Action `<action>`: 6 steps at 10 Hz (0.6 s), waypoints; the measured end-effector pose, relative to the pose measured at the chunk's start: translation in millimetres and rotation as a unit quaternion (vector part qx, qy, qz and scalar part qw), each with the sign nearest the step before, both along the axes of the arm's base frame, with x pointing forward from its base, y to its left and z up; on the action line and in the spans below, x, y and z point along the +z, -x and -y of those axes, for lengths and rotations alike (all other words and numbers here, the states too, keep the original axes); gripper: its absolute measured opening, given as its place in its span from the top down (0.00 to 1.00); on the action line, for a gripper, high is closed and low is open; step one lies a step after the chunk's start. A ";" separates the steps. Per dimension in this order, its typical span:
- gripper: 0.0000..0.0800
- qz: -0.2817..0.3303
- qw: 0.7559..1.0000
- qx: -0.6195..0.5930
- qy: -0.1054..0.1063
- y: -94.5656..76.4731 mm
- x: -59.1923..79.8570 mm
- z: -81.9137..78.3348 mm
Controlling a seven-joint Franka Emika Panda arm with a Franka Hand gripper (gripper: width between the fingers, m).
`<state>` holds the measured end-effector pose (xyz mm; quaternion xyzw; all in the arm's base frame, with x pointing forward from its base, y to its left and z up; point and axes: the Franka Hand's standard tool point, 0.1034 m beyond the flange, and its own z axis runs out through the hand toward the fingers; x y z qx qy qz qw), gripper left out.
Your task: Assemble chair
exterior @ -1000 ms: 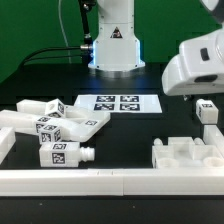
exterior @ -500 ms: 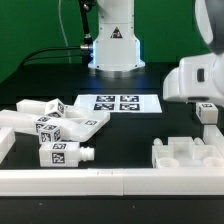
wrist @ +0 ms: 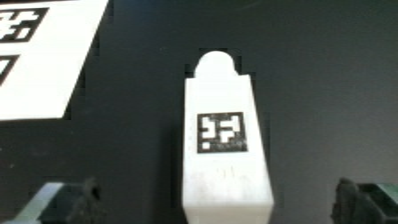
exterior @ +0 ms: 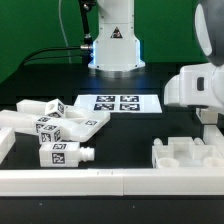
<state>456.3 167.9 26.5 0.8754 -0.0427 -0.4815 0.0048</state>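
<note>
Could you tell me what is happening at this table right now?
The robot arm is at work on a chair that is all in loose pieces. Its open gripper hangs over a long tagged part, fingers wide of it on both sides, nothing held. More parts lie heaped at the exterior view's left, and a blocky part sits at its right.

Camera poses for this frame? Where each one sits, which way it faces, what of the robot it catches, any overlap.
Exterior view: off the arm, across the table from the robot base, facing it over the loose chair parts; the arm's end shows at the exterior view's right.
Wrist view: on the wrist, looking down at a tagged chair piece; the fingertips of the open gripper show.
Shared: the marker board.
</note>
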 end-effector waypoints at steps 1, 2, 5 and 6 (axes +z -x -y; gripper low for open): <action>0.19 -0.008 1.000 -0.001 0.002 5.3 -5.0 0.1; 0.19 -0.012 1.000 0.003 0.008 14.6 -12.5 -3.1; 0.32 -0.012 1.000 0.006 0.007 17.2 -14.8 -4.1; 0.32 -0.012 1.000 0.006 0.007 17.3 -14.9 -4.1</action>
